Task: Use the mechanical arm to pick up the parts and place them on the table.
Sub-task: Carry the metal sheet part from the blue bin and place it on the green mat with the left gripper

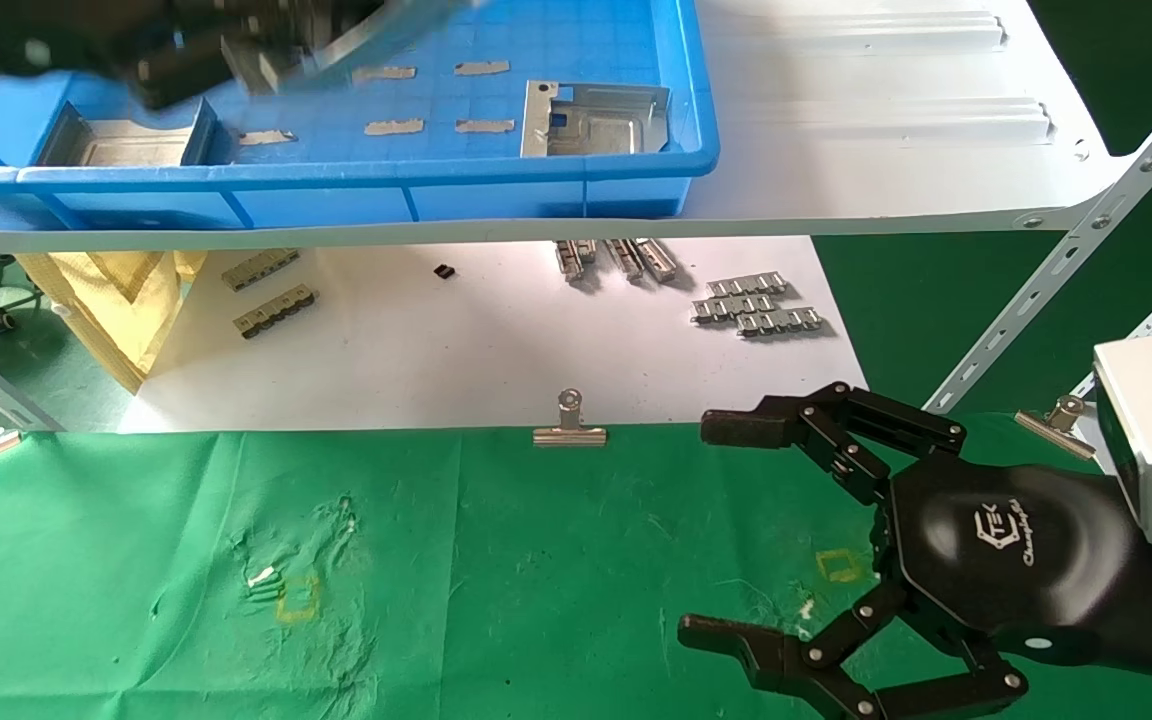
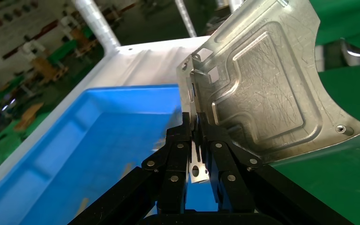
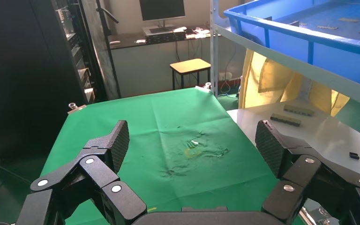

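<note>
- Holding one part (image 2: 262, 89) edge-on, my left hand (image 2: 194, 136) has its fingers (image 2: 176, 154) pinched shut on the plate's bent rim, above the blue tray (image 1: 556, 185) on the white shelf (image 1: 886, 130).
- From the wrist view, the grip sits at one corner only, so most of the plate stands out past my fingertips, tilted.
- Thin stamped sheet like this should be light and stiff; the embossed steps likely keep it from flexing.
- Bare metal on my hard black fingers looks slippery, and a corner pinch lets it pivot. I judge a slow carry wise.
- Edges and square cutouts look sharp enough to snag the green cloth of the table (image 1: 536, 560) if I drag instead of laying it flat.
- Two more parts lie in the tray: one (image 1: 596, 120) near its right end, one (image 1: 131, 145) near its left. Their upturned rims look like the best hold, since the flat faces sit flush on the tray floor.
- My right hand (image 1: 786, 530) hangs over the table's right side, fingers spread wide, holding nothing.
- Small ridged strips (image 1: 756, 305) and a binder clip (image 1: 569, 425) lie beyond the cloth's far edge; not mine to move.
</note>
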### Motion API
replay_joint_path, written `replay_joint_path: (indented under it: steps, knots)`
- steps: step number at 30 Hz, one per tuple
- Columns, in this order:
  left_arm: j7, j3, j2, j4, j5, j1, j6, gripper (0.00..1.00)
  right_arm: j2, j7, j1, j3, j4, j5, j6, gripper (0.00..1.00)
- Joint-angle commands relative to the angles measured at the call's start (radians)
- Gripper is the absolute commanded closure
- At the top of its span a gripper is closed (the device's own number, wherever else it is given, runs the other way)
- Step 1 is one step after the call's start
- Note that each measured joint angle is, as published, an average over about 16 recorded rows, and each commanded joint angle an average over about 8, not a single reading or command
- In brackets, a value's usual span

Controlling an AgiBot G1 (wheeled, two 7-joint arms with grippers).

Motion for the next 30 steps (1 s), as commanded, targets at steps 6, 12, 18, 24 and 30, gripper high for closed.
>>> replay_joint_path:
  steps: [6,12,18,24,30]
  knots:
    - [0.010,0.096,-0.137,-0.283,-0.178,0.124,-0.004,1.00,0.000,0.000,0.000,0.000,0.000,0.000,0.000,0.00]
    - [0.149,0.217,-0.245,-0.447,-0.219,0.175,-0.008,1.00,0.000,0.000,0.000,0.000,0.000,0.000,0.000,0.00]
    - [0.317,0.314,-0.307,-0.477,-0.119,0.196,-0.052,1.00,0.000,0.000,0.000,0.000,0.000,0.000,0.000,0.00]
    - [0.374,0.351,-0.317,-0.449,-0.039,0.269,-0.158,1.00,0.000,0.000,0.000,0.000,0.000,0.000,0.000,0.00]
    - [0.433,0.351,-0.329,-0.488,-0.035,0.391,-0.325,1.00,0.000,0.000,0.000,0.000,0.000,0.000,0.000,0.00]
